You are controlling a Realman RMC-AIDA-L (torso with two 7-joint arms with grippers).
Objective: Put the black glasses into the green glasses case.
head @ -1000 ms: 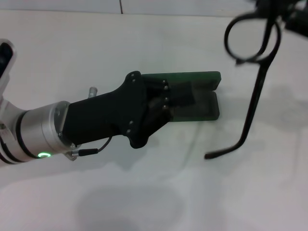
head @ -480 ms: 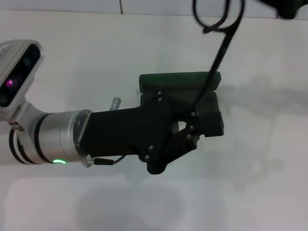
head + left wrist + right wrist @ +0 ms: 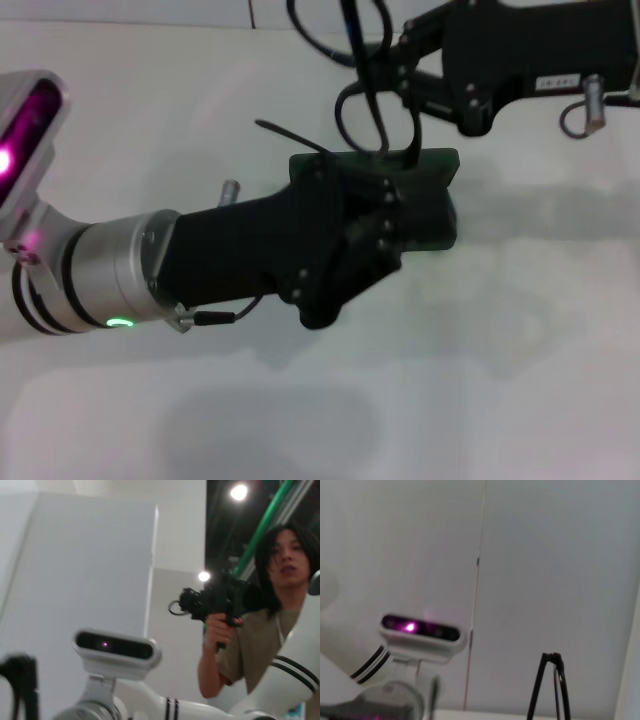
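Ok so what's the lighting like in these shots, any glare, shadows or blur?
Head view: even light, soft grey shadows on the white table below the left gripper and beside the green glasses case. Left wrist view: two ceiling lamps flare white, and the person looks slightly soft. Right wrist view: a hazy pale wall, with the black glasses as a dark silhouette.

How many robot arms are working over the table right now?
2. The left gripper reaches in from the left high above the green glasses case. The right gripper comes from the upper right, holding the black glasses above the case.
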